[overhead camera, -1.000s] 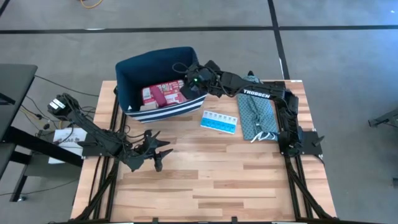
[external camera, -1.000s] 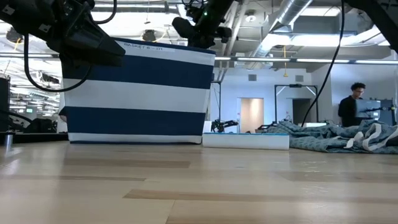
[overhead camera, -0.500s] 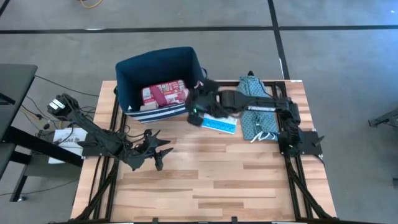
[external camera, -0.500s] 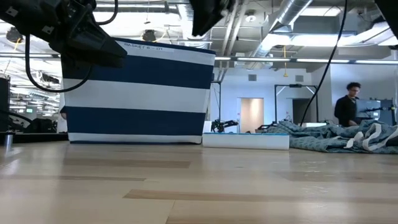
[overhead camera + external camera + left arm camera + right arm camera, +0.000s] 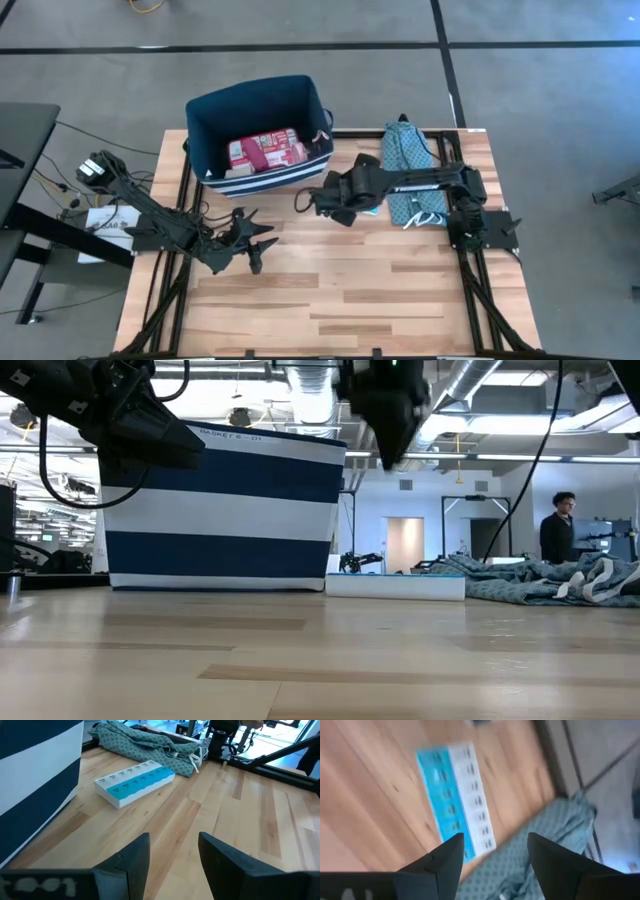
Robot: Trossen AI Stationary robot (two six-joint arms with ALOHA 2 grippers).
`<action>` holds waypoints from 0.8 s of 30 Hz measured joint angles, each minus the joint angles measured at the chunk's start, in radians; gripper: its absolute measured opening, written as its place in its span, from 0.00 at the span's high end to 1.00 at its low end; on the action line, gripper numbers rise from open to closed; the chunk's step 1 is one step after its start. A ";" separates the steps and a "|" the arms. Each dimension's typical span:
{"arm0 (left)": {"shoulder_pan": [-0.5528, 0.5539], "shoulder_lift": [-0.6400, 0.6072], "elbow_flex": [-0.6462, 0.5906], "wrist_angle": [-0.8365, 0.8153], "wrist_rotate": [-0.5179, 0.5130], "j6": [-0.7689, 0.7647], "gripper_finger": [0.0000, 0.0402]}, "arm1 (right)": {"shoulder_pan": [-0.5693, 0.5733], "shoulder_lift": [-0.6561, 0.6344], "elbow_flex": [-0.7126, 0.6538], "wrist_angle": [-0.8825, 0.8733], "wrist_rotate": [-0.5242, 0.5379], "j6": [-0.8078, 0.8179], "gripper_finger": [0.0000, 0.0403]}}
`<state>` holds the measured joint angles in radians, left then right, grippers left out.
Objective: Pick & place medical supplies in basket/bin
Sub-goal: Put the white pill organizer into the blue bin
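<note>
Blue pill organizer [image 5: 134,781] lies directly beneath the half-open right tool [image 5: 492,851], long axis running 10-to-4 o'clock on the worktop [image 5: 350,280], far from the open left tool [image 5: 172,851].

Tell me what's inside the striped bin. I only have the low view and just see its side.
Observer: The high view shows a red-and-white first-aid case lying in the bin.
Operator: Is the gripper hanging above the blue box open?
Observer: Yes. The right gripper is open and empty, and its wrist view shows the pill organizer beneath it.
Operator: And the other arm?
Observer: The left gripper is open and empty, over bare wood on the table's left side.
</note>
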<state>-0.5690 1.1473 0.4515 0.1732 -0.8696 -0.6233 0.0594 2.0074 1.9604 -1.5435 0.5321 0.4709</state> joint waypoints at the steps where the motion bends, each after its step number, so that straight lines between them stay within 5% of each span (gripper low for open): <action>1: 0.000 0.000 0.000 0.000 0.000 -0.001 0.61 | -0.010 0.002 -0.028 -0.001 -0.012 0.010 0.47; 12: 0.000 0.000 0.000 -0.003 0.000 -0.028 0.61 | -0.140 0.008 -0.329 0.179 -0.060 0.106 0.53; 24: 0.000 0.000 0.000 -0.003 0.000 -0.025 0.61 | -0.180 0.009 -0.349 0.344 -0.017 0.098 0.77</action>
<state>-0.5686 1.1473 0.4515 0.1701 -0.8700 -0.6483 -0.1204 2.0167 1.6112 -1.1995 0.5148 0.5686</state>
